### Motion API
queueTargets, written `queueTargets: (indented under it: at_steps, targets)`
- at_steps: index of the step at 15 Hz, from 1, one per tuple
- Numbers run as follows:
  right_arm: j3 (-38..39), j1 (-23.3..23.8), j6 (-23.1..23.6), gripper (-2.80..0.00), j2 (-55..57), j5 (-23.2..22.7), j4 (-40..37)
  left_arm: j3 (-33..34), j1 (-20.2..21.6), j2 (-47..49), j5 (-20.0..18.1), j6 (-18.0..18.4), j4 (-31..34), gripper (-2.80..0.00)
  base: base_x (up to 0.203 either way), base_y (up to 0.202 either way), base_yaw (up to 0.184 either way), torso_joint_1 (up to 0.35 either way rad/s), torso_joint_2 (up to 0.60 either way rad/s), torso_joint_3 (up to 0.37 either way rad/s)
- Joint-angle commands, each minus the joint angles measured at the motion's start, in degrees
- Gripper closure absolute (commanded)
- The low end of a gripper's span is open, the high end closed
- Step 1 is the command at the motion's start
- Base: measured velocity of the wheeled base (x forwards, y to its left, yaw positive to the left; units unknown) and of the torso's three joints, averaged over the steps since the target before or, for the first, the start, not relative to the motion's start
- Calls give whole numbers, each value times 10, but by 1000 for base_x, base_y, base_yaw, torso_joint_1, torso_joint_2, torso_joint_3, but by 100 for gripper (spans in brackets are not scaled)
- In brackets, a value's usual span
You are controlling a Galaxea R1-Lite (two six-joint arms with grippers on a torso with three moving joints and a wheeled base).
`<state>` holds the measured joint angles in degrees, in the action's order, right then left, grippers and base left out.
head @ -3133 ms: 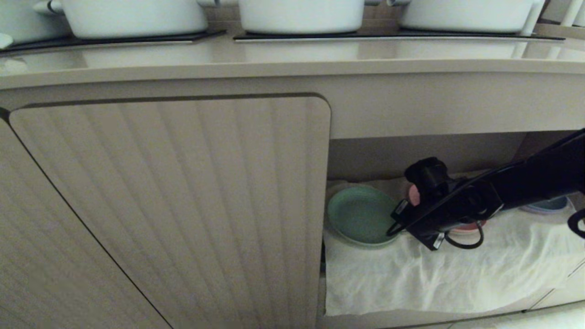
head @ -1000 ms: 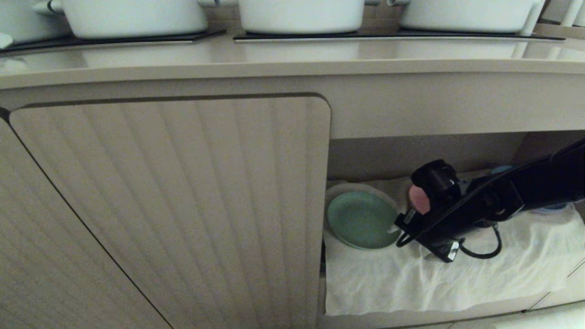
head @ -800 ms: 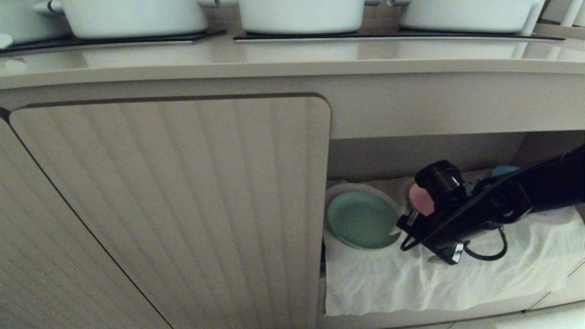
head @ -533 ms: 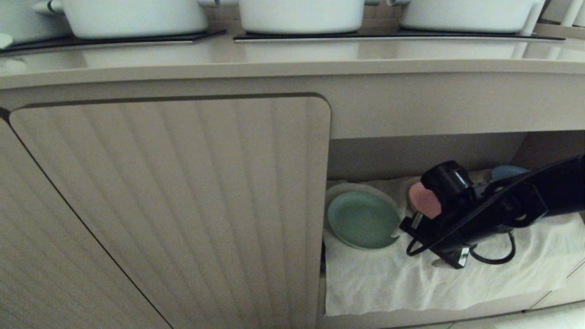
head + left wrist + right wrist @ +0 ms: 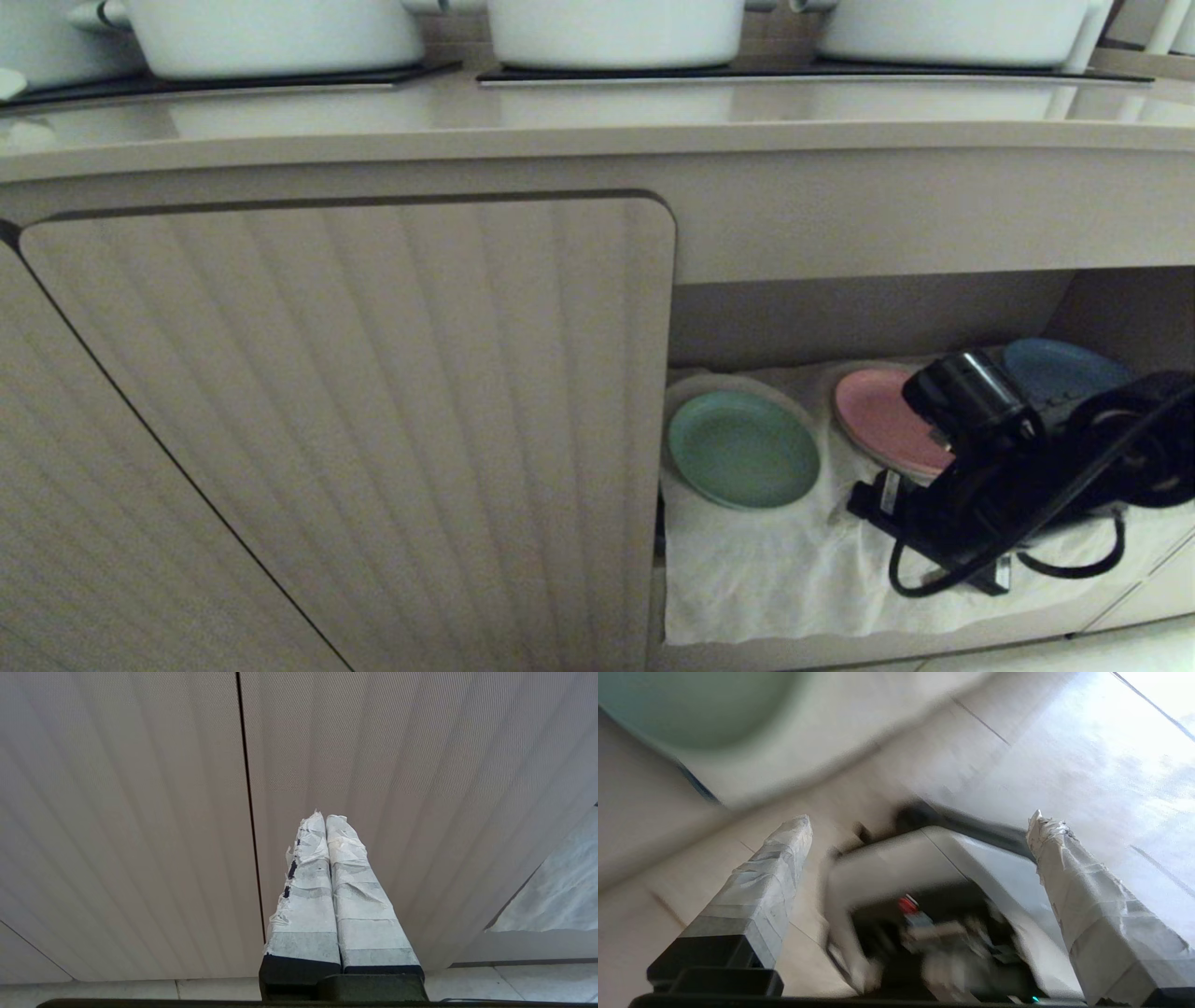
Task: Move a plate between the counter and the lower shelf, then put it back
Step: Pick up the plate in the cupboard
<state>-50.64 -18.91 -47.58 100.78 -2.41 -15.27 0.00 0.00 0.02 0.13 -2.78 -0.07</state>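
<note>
At the far left, out of the head view, the left claw [image 5: 325, 821] is seen from its own wrist camera, clenched on nothing, before a ribbed cabinet door [image 5: 373, 420]. Above the door runs the desk [image 5: 597, 112], where white pots [image 5: 616, 28] are stood. Right of the door, the mint-green plate [image 5: 743, 449] is laid flat on the wrinkled white cloth [image 5: 794, 579] of the lower shelf [image 5: 840, 317]. It is judged light, stiff, fairly smooth and breakable if dropped; its low raised rim, on the side facing the claw, is judged the best hold. Further right lie a pink plate [image 5: 882, 420] and a blue plate [image 5: 1055, 369]. The right claw [image 5: 920, 826] is released, fingers wide, well apart from the plate.
</note>
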Motion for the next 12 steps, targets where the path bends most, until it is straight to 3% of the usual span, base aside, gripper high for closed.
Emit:
queueTargets:
  at_steps: [1, 6, 12]
  targets:
    - [34, -6, 14, -280, -48, 0, -7, 0, 0, 0, 0, 0, 0, 0, 0, 0, 0, 0, 0, 0]
    - [146, -17, 71, -280, -158, 0, -6, 0, 0, 0, 0, 0, 0, 0, 0, 0, 0, 0, 0, 0]
    - [258, -17, 103, -280, -317, 3, -2, 0, 0, 0, 0, 0, 0, 0, 0, 0, 0, 0, 0, 0]
